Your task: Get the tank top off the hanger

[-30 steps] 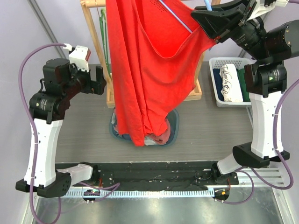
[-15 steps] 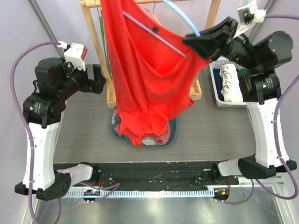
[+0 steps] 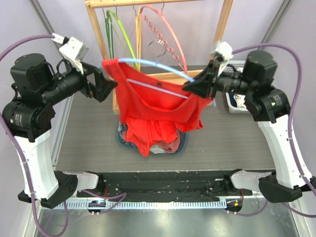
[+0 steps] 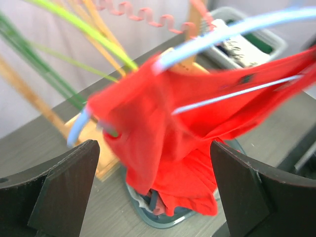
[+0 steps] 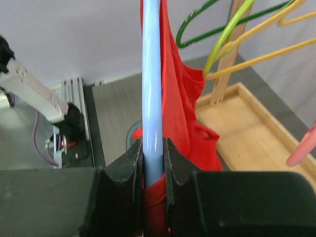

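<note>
The grey table (image 3: 237, 143) carries a wooden rack (image 3: 96, 29) at its far edge. The red tank top (image 3: 158, 106) hangs before the rack over the table's middle, threaded on the light blue hanger (image 3: 148, 61), its hem trailing into a dark basin (image 3: 184, 139). The right gripper (image 3: 191, 88) is clamped on the hanger's end; the left gripper (image 3: 106, 83) is spread wide, gripping nothing, near the top's other shoulder

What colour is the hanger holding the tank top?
The hanger is light blue, clearest in the right wrist view.
</note>
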`<state>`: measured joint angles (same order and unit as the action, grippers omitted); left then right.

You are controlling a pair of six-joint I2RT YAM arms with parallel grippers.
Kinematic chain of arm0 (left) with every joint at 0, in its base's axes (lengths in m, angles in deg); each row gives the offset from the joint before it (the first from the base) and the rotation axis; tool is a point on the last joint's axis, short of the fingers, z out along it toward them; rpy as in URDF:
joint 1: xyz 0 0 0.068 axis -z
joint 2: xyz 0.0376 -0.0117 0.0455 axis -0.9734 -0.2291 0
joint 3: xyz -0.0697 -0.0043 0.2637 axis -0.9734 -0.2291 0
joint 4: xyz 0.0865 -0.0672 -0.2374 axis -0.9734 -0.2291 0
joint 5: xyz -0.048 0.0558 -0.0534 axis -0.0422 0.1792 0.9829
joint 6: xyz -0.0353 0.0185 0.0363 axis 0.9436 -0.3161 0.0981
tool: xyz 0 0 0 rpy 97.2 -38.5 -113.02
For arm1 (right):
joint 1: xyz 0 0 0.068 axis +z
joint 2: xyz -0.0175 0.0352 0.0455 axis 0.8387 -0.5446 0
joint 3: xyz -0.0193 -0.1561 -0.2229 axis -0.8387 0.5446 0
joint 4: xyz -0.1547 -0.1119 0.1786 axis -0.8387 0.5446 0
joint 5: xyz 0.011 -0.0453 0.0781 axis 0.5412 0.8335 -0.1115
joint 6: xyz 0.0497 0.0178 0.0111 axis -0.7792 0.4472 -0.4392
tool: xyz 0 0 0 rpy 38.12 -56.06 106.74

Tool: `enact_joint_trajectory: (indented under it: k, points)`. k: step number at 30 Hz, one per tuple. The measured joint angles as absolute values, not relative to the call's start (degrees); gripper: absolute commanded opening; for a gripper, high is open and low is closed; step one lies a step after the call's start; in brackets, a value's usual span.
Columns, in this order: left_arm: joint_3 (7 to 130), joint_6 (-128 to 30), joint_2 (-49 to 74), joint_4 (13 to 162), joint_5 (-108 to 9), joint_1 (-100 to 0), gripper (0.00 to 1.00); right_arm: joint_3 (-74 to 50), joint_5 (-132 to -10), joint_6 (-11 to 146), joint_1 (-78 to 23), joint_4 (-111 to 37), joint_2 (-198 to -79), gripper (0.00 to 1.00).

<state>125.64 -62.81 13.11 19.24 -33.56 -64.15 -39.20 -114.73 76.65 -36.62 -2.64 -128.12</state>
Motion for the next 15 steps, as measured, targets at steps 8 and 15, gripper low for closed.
enact_joint_trajectory:
  k: [8,15]
  points:
    - [119.3,-74.0,18.7,16.0,-15.3,-64.2,1.00,-38.9,-100.5,88.9,-21.4,13.6,-132.3,0.01]
    - [113.2,-89.4,18.6,10.1,-4.1,-64.2,1.00,-37.3,-96.4,91.1,-21.2,15.2,-131.9,0.02]
